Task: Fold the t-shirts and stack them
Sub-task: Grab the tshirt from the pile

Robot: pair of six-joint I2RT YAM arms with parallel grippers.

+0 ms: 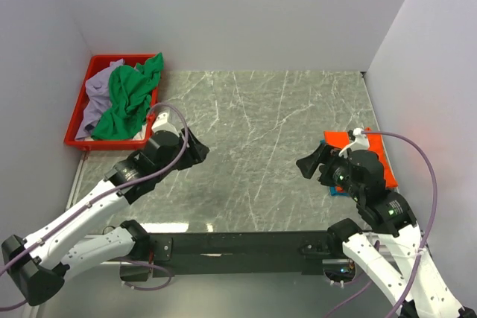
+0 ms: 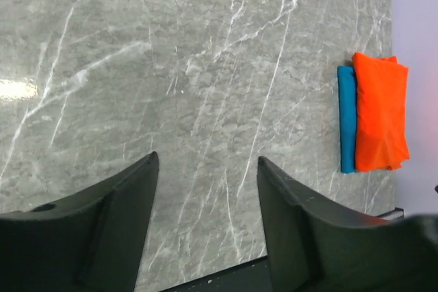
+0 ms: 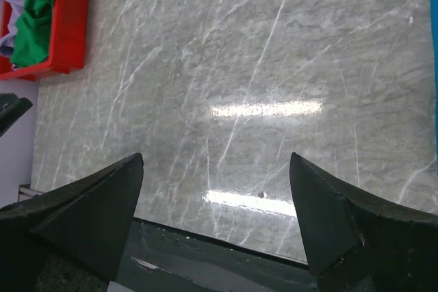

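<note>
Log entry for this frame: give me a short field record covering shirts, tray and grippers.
Tray: red plastic tray, far left corner
In tray: crumpled bright green t-shirt lying over lavender t-shirt, both unfolded
Folded stack: orange t-shirt on blue t-shirt, at the right table edge
Left gripper: open, empty, above bare grey marble table
Right gripper: open, empty

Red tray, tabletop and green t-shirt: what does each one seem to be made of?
Red tray: probably rigid moulded plastic; smooth, straight thin walls. Tabletop: glossy grey with white veins and lamp reflections; marble or a printed laminate, I cannot tell which. Green t-shirt: soft matt cloth, lying crumpled in folds.
</note>
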